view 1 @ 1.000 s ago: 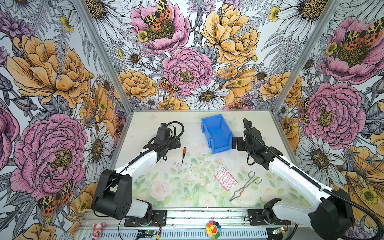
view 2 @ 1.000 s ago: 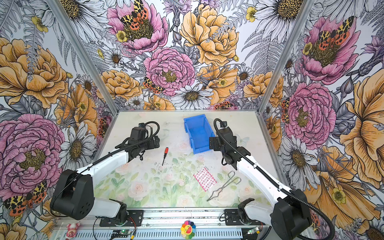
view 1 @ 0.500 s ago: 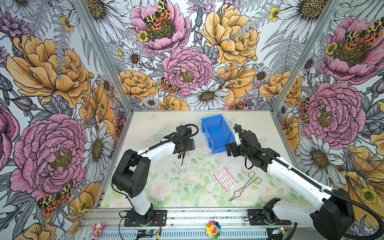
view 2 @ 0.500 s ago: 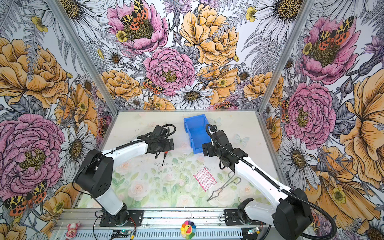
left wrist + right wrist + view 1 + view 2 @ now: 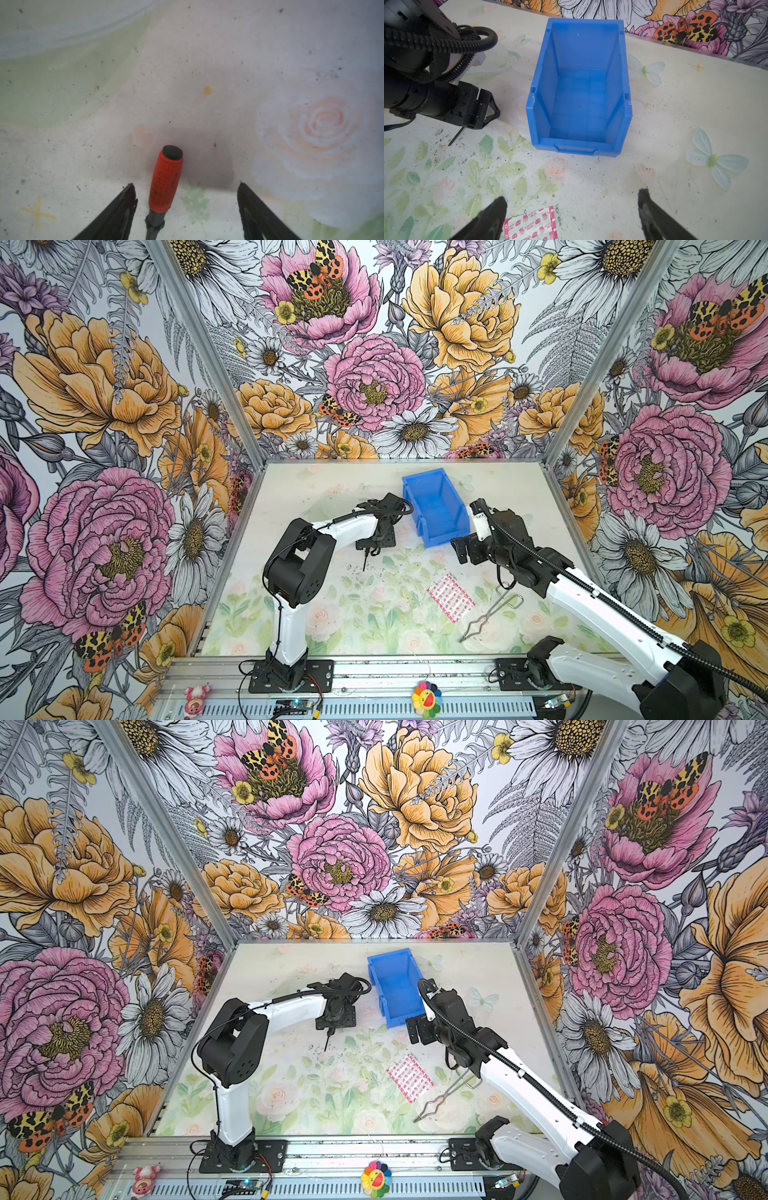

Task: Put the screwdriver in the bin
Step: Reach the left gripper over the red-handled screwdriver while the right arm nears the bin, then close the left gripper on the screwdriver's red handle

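The left arm (image 5: 349,526) rises from the front rail, bends at a black elbow and reaches its white forearm toward the middle of the table (image 5: 316,497). Its wrist is turned down, so the left pincer (image 5: 368,549) points at the surface just left of the bin (image 5: 409,506). In the left wrist view, the left pincer (image 5: 186,184) has its two dark fingers (image 5: 124,207) well apart on either side of the screwdriver (image 5: 166,180). The red-orange handle lies on the table nearer one finger, with a gap showing on both sides.

The right arm (image 5: 582,593) stretches diagonally from the front right corner. The right pincer (image 5: 459,549) is just in front of the bin's low lip. Its jaws stand spread and hold nothing, as the right wrist view shows (image 5: 572,195).

The blue bin (image 5: 544,83) stands upright and empty toward the back of the table.

In both top views the left pincer hides the screwdriver's handle, and only the thin dark shaft (image 5: 365,562) (image 5: 327,1042) sticks out toward the front. The left wrist view is soft, and its edge cuts off the shaft. Whether the fingertips touch the table cannot be told.

A pink printed packet (image 5: 451,597) lies near the front, with wire tongs (image 5: 490,614) beside it. The tongs' loop end is partly under the right arm.
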Controlling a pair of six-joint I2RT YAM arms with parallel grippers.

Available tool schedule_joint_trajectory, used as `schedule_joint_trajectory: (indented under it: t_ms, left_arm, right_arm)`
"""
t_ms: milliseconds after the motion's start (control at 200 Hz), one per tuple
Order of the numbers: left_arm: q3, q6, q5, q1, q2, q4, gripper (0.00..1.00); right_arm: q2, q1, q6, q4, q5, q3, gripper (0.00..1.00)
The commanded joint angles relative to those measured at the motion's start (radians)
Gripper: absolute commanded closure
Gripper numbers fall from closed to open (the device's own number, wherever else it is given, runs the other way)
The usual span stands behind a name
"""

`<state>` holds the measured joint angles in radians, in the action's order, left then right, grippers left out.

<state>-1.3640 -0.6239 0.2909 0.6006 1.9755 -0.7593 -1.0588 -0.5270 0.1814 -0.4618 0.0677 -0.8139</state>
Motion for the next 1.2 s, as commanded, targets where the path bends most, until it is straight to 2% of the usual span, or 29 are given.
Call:
schedule_joint_trajectory:
  t_ms: [0,130,220,601,716,906,1036,1196]
  left_arm:
    - [-0.052,-0.015,0.053,-0.009,0.005,-0.043,0.23]
    - [-0.079,0.021,0.013,-0.042,0.031,-0.058,0.24]
    - [-0.1,0.048,-0.002,-0.063,0.05,-0.064,0.26]
    - [-0.127,0.036,-0.025,-0.075,0.103,-0.069,0.46]
    - [-0.113,0.027,-0.024,-0.069,0.106,-0.069,0.49]
    - [-0.084,0.016,-0.022,-0.062,0.099,-0.069,0.69]
    - [-0.065,0.01,-0.018,-0.053,0.081,-0.069,0.75]
    - [-0.047,0.001,-0.019,-0.044,0.057,-0.071,0.91]
  right_arm:
    - [-0.01,-0.002,-0.003,0.005,-0.031,-0.002,0.01]
    - [-0.085,-0.002,0.024,-0.005,-0.026,-0.044,0.0]
    - [-0.083,-0.003,0.028,0.002,-0.022,-0.043,0.0]
    - [-0.082,-0.002,-0.015,0.0,-0.012,-0.057,0.01]
    - [-0.089,-0.003,-0.013,0.0,-0.011,-0.061,0.01]
    - [-0.067,-0.002,-0.005,-0.001,-0.004,-0.048,0.0]
    - [-0.045,-0.002,-0.005,-0.001,0.006,-0.04,0.01]
    - [-0.028,-0.002,-0.004,-0.001,0.011,-0.033,0.01]
